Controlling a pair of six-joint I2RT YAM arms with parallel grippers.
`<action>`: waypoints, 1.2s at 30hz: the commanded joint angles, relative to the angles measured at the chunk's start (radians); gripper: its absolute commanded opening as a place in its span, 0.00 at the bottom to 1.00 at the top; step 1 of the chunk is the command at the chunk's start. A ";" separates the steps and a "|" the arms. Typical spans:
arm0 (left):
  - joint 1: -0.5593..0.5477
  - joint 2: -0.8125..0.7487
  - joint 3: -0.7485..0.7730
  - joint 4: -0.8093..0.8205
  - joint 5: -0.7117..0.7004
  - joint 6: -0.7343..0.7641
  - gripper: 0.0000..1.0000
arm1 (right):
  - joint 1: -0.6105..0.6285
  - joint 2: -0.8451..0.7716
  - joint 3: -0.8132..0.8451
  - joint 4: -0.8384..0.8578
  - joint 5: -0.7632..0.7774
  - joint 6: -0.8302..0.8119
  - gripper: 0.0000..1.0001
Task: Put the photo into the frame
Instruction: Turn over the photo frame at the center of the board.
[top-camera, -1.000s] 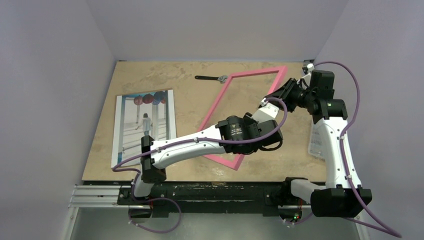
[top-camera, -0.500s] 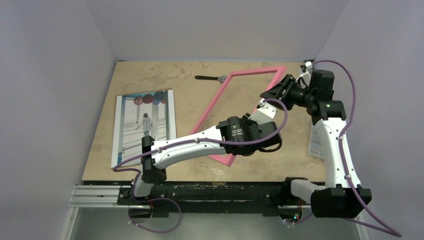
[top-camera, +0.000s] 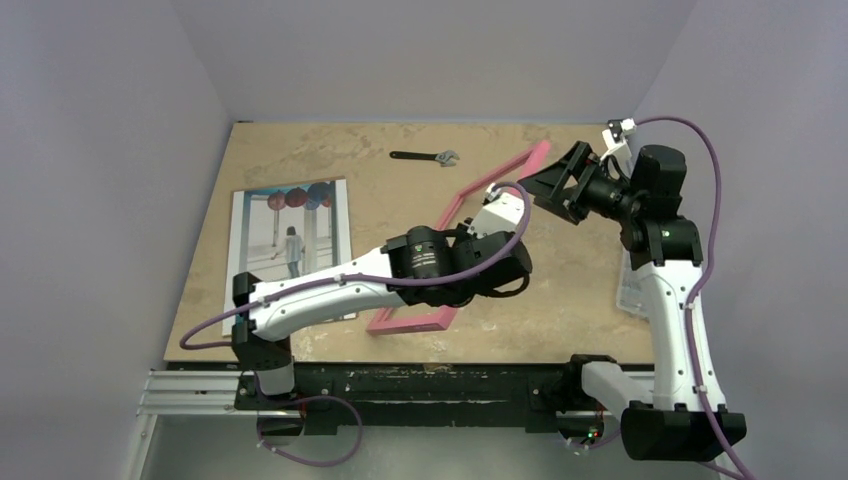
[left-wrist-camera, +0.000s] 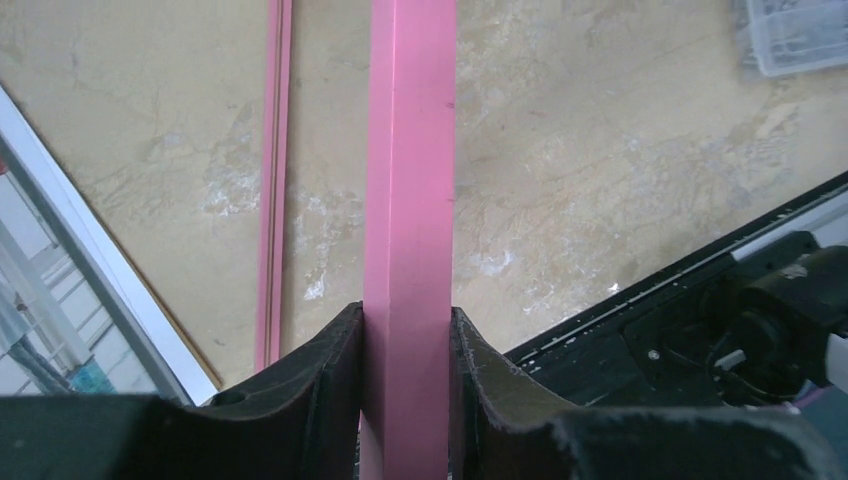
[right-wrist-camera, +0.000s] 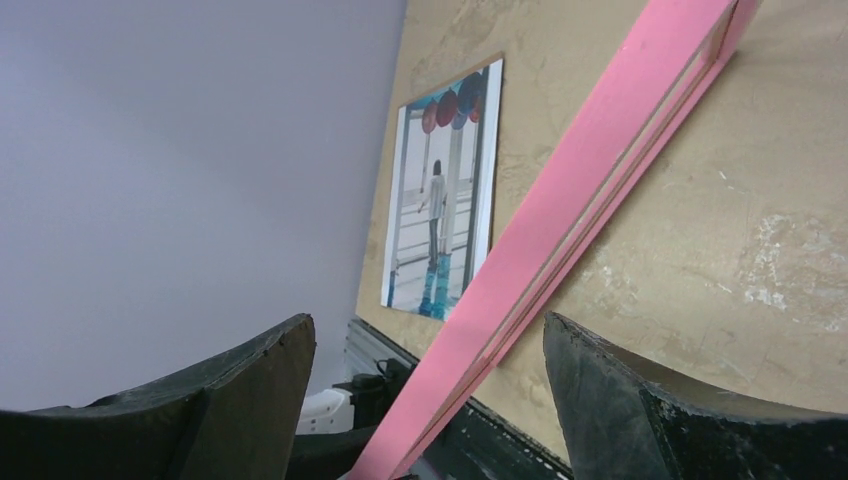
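While the left end effector (left-wrist-camera: 405, 330) holds one pink rail of the frame (top-camera: 490, 180) pinched between its fingers, the frame stands tipped up on edge near the middle of the worktop (top-camera: 300, 150). Its high corner points toward the far right corner.

- Right end effector (right-wrist-camera: 425, 330): jaws wide, straddling the raised rail, touching nothing that I can see.
- Photo (top-camera: 290, 245): flat, picture side up, along the left edge, close beside the frame.
- Likely step: raising the frame to stand upright on its edge.
- To do it well: keep the left grip square on the rail and pivot on the resting edge rather than lifting.
- Raise slowly. Keep the right fingers clear, and land short of the photo.
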 joint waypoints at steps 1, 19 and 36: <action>0.014 -0.154 -0.073 0.162 0.036 -0.013 0.00 | -0.002 -0.036 0.000 0.059 -0.033 0.016 0.83; 0.257 -0.667 -0.735 0.514 0.198 -0.238 0.00 | -0.002 -0.066 -0.170 0.030 0.052 -0.074 0.83; 0.433 -0.842 -0.919 0.369 0.193 -0.324 0.00 | 0.002 0.006 -0.327 0.012 0.139 -0.187 0.79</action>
